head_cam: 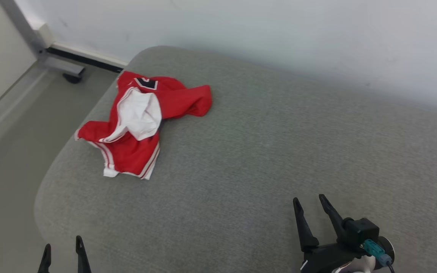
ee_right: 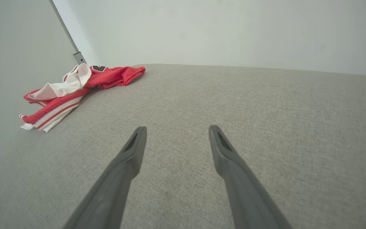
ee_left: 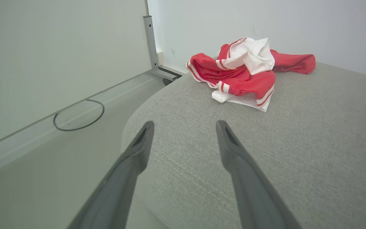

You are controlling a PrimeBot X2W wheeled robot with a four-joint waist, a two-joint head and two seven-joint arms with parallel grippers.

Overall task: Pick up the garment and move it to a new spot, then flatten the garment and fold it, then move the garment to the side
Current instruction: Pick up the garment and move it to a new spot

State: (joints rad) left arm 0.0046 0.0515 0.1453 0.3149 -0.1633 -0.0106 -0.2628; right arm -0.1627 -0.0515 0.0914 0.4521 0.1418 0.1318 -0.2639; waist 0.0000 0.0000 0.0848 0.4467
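Well ahead of left claw (ee_left: 184,122), garment (ee_left: 243,78)

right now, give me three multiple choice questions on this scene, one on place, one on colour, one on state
1. Where on the grey cushion does the garment lie? A near its left edge; B at its centre; C off its right edge.
2. Its main colours? A blue and yellow; B red and white; C black and green.
3. Its state? A folded flat; B hung up; C crumpled in a heap.
Answers: 1 A, it sits by the cushion's left rim; 2 B, red cloth with white trim; 3 C, bunched, not flat.
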